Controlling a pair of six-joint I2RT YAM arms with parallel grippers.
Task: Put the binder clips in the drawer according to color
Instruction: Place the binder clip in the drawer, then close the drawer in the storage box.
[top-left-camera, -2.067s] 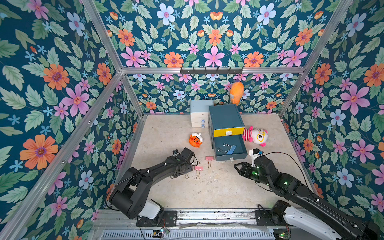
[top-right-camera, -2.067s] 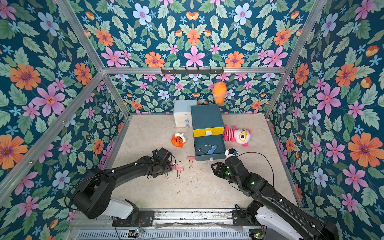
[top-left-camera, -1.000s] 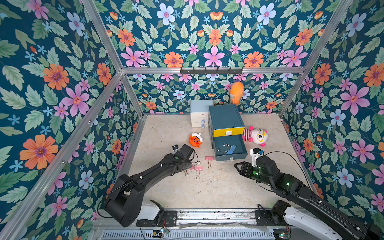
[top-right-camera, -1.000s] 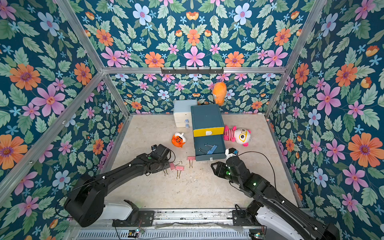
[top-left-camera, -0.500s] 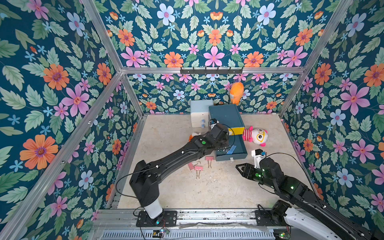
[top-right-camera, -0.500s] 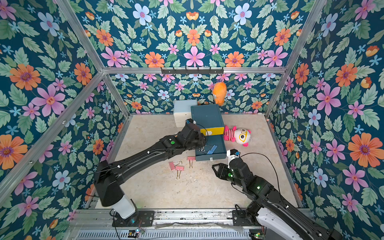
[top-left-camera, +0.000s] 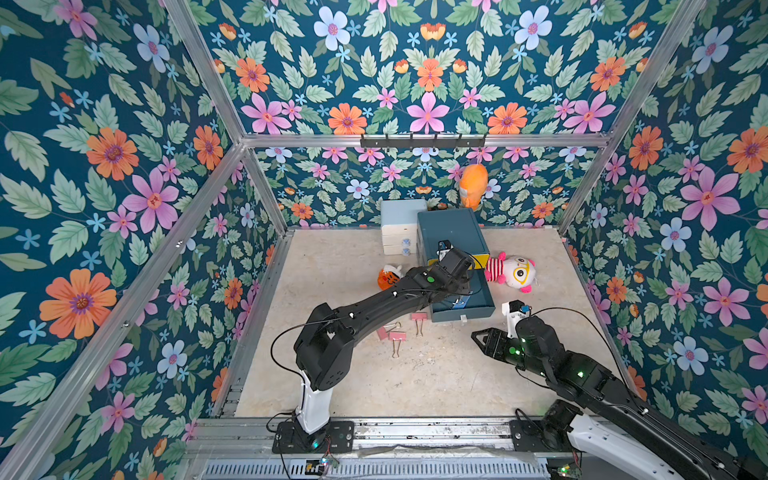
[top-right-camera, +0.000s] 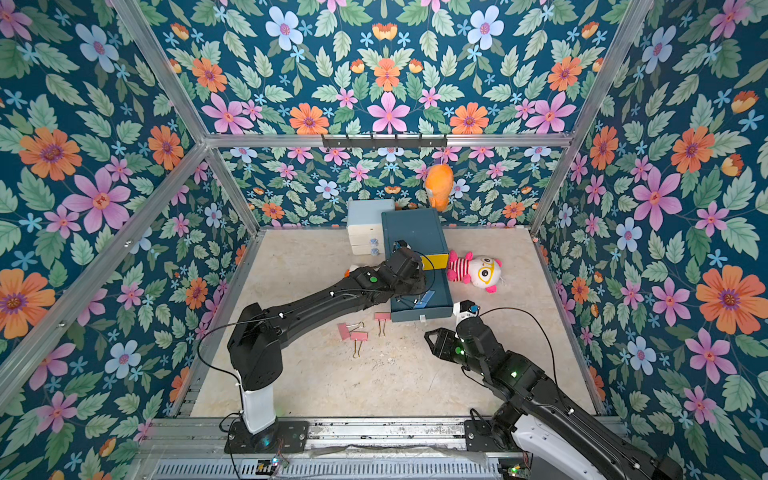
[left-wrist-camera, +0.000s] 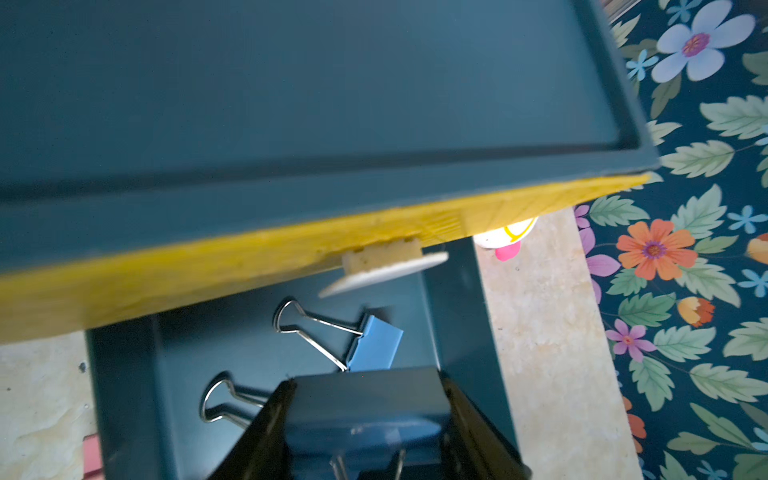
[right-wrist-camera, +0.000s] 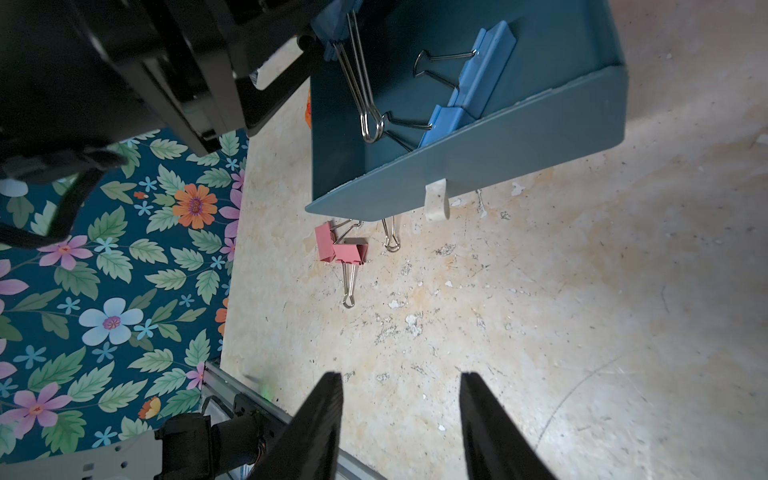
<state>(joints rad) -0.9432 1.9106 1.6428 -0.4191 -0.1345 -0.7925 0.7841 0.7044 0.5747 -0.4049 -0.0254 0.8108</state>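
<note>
Over drawer (left-wrist-camera: 124, 395), pulled open: left gripper (left-wrist-camera: 368, 386) pinching teal binder clip (left-wrist-camera: 361, 419) | blue binder clips (left-wrist-camera: 376, 343) inside, just beyond its fingertips | right gripper (right-wrist-camera: 401, 399) spread, empty, above counter (right-wrist-camera: 540, 332) | pink binder clips (right-wrist-camera: 349, 251) ahead of it, near drawer front.

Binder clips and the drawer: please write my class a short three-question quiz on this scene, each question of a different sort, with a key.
1. True or false: the left gripper is empty.
2. How many pink clips lie on the table in front of the open drawer? A) one B) three C) six
3. What colour are the loose clips lying in the open drawer?

Key
1. False: it is shut on a dark clip above the open drawer.
2. B
3. Light blue
</note>
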